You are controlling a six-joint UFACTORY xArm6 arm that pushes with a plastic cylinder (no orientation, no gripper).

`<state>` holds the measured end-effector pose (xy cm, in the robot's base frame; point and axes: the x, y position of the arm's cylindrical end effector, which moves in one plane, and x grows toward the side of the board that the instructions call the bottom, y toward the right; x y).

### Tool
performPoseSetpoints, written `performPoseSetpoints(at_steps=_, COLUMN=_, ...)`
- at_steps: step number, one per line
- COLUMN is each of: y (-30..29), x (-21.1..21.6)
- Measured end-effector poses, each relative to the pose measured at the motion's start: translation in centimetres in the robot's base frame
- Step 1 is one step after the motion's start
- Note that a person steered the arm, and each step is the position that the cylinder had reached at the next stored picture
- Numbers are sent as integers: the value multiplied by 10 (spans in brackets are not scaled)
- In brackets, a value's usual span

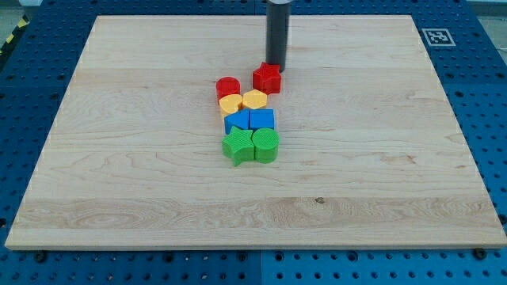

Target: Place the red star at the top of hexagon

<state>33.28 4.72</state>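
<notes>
Wooden board [158,182] on a blue pegboard table [483,95], seen from one camera. The dark rod descends from the view's top; my tip [275,64] rests at the upper edge of the red star [268,77], touching or nearly touching it. The arm carries no gripper, so no open or closed state applies. The red star lies just above and to the right of the yellow hexagon [254,100], close to it; whether they touch cannot be told. A red cylinder [227,87] sits left of the star. Beside the hexagon, on its left, is a second yellow block [230,104]. Below these lie two blue blocks [236,122] [262,119], then a green star [237,146] and a green rounded block [266,146], packed in touching pairs.
</notes>
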Motion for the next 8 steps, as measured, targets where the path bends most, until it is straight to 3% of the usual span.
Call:
performPoseSetpoints(at_steps=2, y=4, x=23)
performPoseSetpoints(at_steps=4, y=-9, x=0)
performPoseSetpoints(at_steps=6, y=-9, x=19)
performPoseSetpoints(at_steps=7, y=-16, x=13)
performPoseSetpoints(at_steps=8, y=-16, x=-43)
